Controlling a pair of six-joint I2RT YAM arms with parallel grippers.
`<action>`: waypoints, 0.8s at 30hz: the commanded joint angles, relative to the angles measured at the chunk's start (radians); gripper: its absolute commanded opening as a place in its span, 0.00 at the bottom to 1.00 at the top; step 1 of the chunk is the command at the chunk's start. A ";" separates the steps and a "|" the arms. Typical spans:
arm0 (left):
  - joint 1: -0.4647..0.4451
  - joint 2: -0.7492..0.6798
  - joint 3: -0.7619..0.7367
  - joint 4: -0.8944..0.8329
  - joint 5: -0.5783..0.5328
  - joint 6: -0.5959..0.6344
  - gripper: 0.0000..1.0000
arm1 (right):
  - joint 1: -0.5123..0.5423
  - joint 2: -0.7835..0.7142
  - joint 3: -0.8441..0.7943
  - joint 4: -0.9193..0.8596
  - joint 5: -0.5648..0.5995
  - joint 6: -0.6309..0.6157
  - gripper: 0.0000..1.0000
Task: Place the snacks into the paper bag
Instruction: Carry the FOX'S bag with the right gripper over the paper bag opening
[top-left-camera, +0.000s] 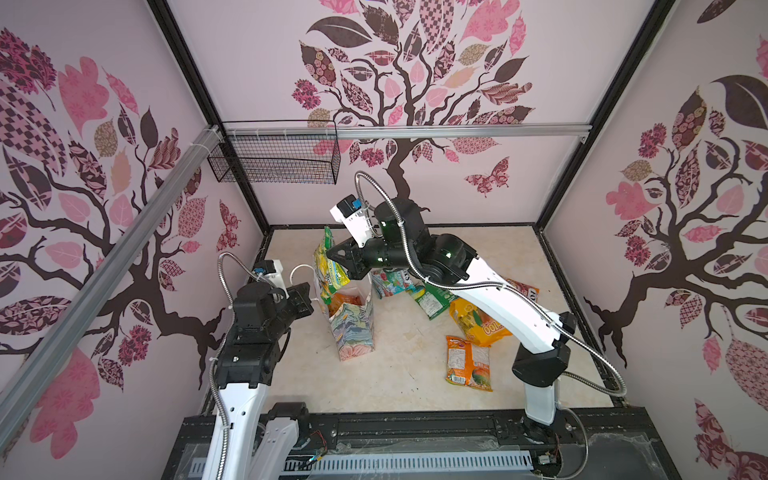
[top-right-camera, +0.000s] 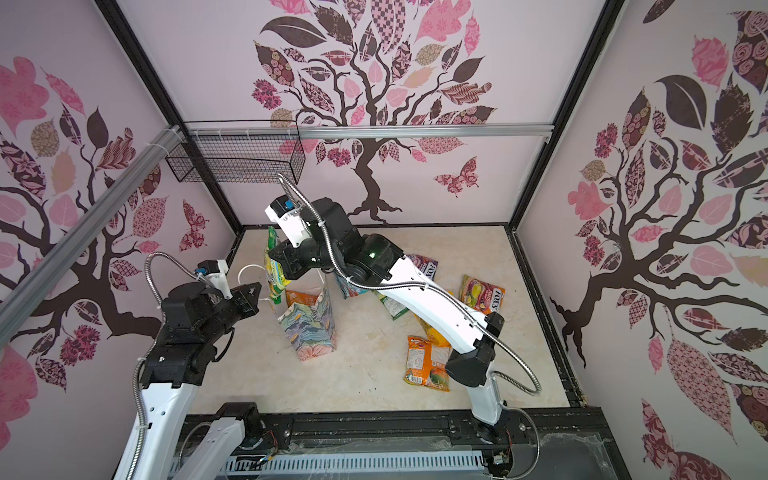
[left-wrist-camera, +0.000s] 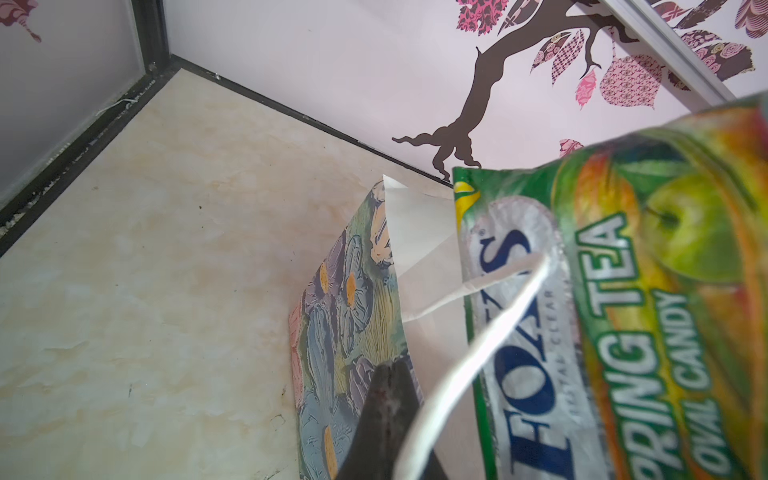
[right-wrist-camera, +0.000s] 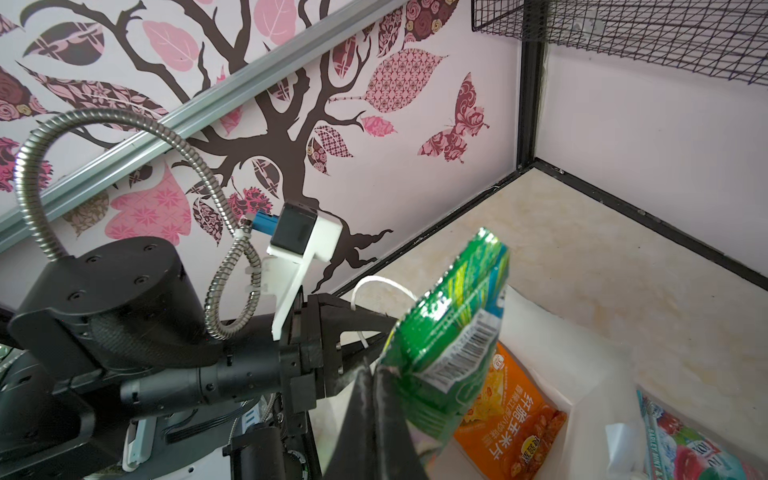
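1. Whereas both top views leave its print unreadable, the left wrist view shows "FOX'S" and "TEA" on the green pouch (left-wrist-camera: 602, 332).
2. Above the mouth of the paper bag (top-left-camera: 353, 328), the right gripper (top-left-camera: 332, 257) is clamped on that pouch.
3. At the bag's left side, the left gripper (top-left-camera: 308, 296) pinches the white handle.
4. Inside the bag lies an orange pouch (right-wrist-camera: 511, 415); other pouches (top-left-camera: 469, 363) lie on the floor (top-left-camera: 415, 374) to its right.

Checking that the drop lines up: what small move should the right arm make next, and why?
Probably lower the right tool a little before any release. It is shut on the green pouch, whose lower end hangs at the open mouth of the paper bag, above the orange pouch already inside, while the left tool pinches the bag's handle.
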 joint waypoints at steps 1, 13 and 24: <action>-0.001 -0.006 0.010 -0.002 -0.015 0.023 0.03 | -0.008 0.036 0.059 0.006 0.009 -0.015 0.00; -0.002 -0.006 0.015 -0.008 -0.023 0.024 0.02 | -0.014 0.059 0.049 -0.050 -0.013 -0.026 0.00; -0.002 -0.011 0.012 -0.012 -0.022 0.027 0.03 | -0.015 0.111 0.058 -0.063 0.044 0.003 0.00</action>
